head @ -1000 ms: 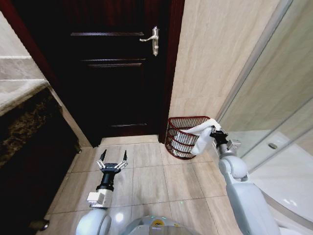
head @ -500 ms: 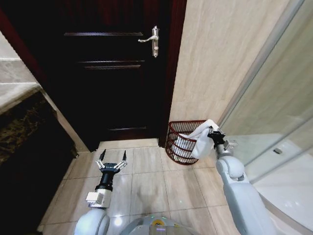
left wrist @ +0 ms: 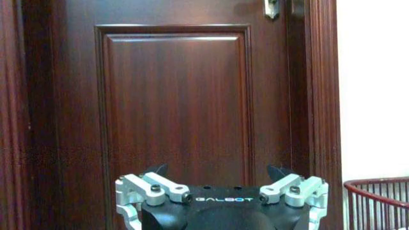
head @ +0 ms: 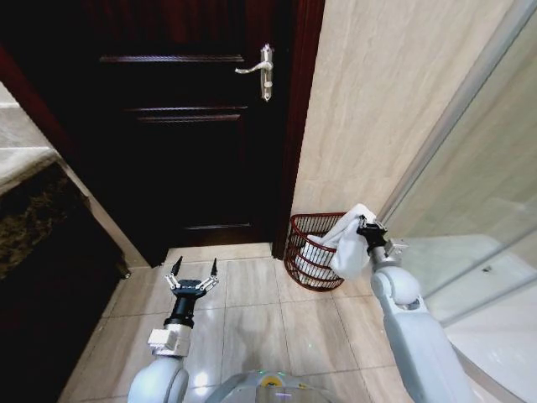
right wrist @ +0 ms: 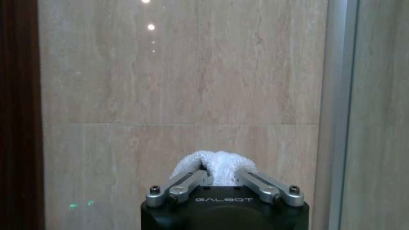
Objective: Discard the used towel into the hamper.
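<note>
Right pincer [head: 362,225] is pinching a white fluffy towel [head: 347,243], dangling it at the right rim of the dark red-brown wire hamper [head: 308,252] by the beige tiled wall. Left pincer [head: 193,270] is hovering spread over the floor tiles, facing the dark wooden door [head: 189,126].

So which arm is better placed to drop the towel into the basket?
The right: its claw already grips the white terry towel over the red-brown wire hamper. The left claw is open, beside the dark door.
</note>
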